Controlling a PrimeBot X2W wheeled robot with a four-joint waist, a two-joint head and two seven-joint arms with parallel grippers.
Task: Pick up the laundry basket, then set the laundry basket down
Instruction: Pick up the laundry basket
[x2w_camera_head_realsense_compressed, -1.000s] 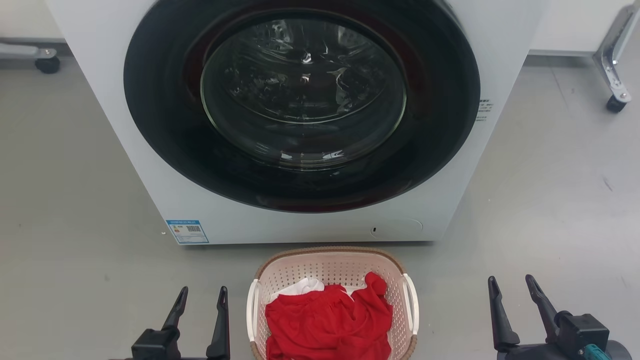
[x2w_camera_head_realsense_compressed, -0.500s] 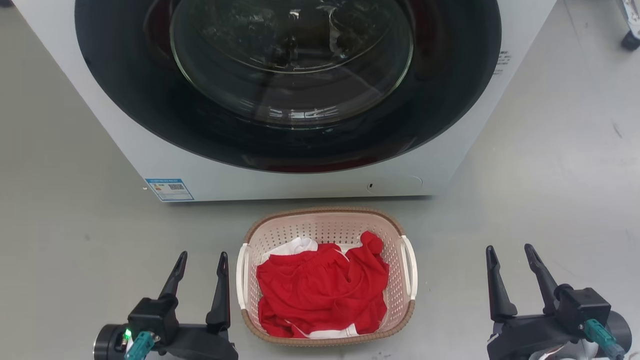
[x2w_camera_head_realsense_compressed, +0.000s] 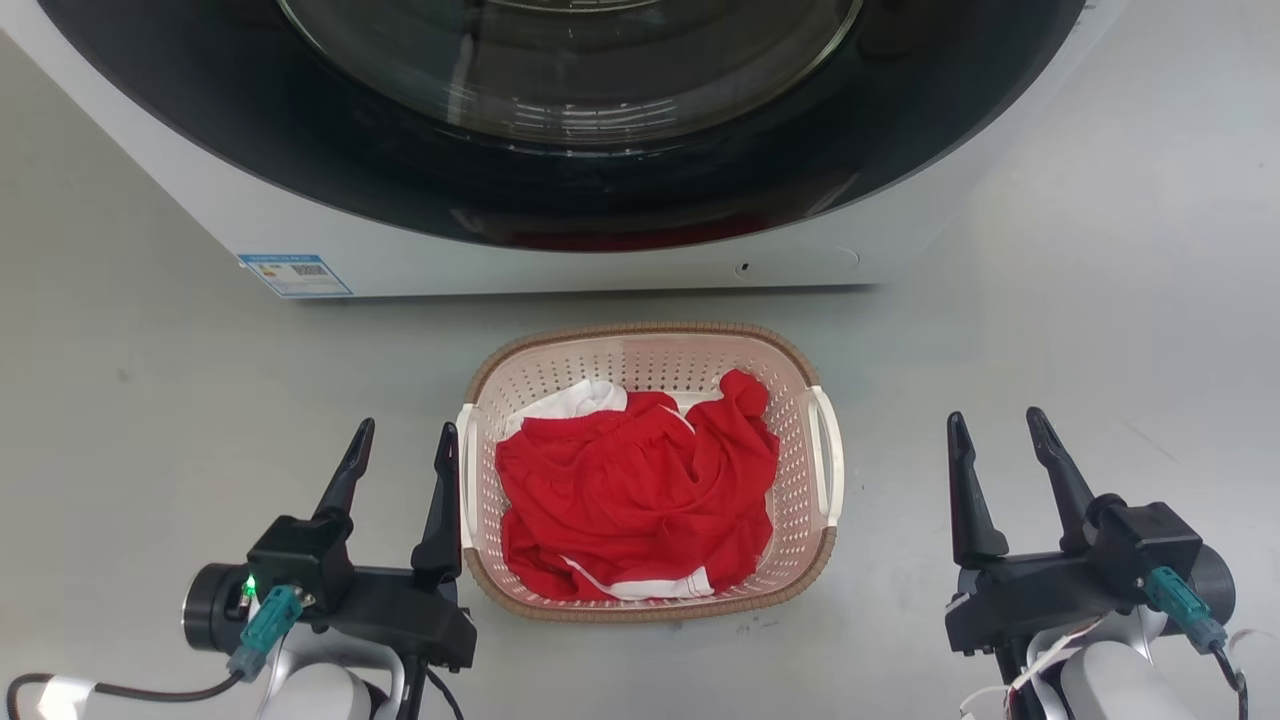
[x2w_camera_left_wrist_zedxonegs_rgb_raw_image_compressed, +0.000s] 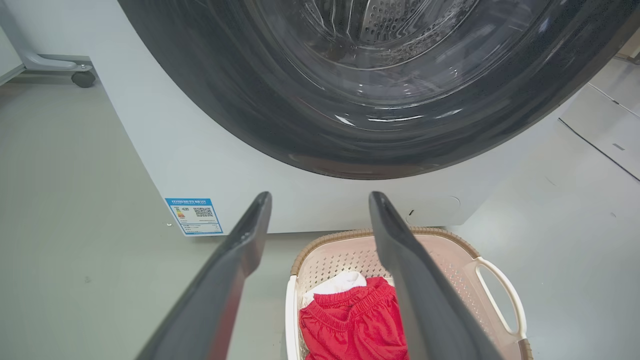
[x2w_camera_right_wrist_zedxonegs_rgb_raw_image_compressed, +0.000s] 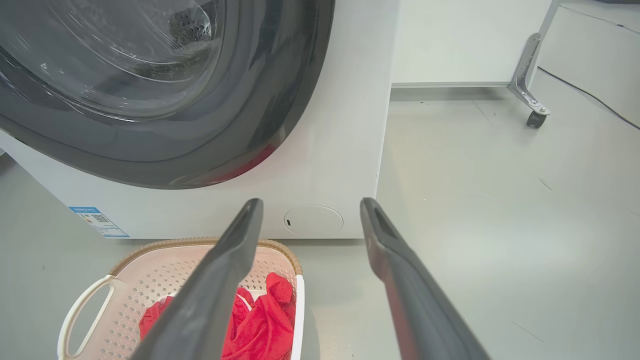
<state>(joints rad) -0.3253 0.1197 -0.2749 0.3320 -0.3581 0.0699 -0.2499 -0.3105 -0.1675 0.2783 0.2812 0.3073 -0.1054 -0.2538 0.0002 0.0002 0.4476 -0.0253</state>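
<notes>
Head view, lower left of the frame: the left gripper (x2w_camera_head_realsense_compressed: 409, 428) hangs over the grey floor (x2w_camera_head_realsense_compressed: 150, 400) with its two dark fingers spread apart and nothing between them. Its inner finger stands just beside the white left handle (x2w_camera_head_realsense_compressed: 464, 480) of the laundry basket (x2w_camera_head_realsense_compressed: 640, 331); whether they touch cannot be told. Above it, at the upper left, a blue label (x2w_camera_head_realsense_compressed: 294, 274) sits on the white front of the washing machine (x2w_camera_head_realsense_compressed: 600, 272), whose dark round door fills the top of the frame.

At the centre bottom the laundry basket rests on the floor, just in front of the machine. A crumpled red garment (x2w_camera_head_realsense_compressed: 640, 490) lies in it over a bit of white cloth (x2w_camera_head_realsense_compressed: 575, 398).

At the lower right the right gripper (x2w_camera_head_realsense_compressed: 995, 415) is likewise spread and empty, well apart from the basket's right handle (x2w_camera_head_realsense_compressed: 828, 455).

In the left wrist view the basket sits at the bottom, right of centre, partly behind the right finger. In the right wrist view it lies at the lower left.
</notes>
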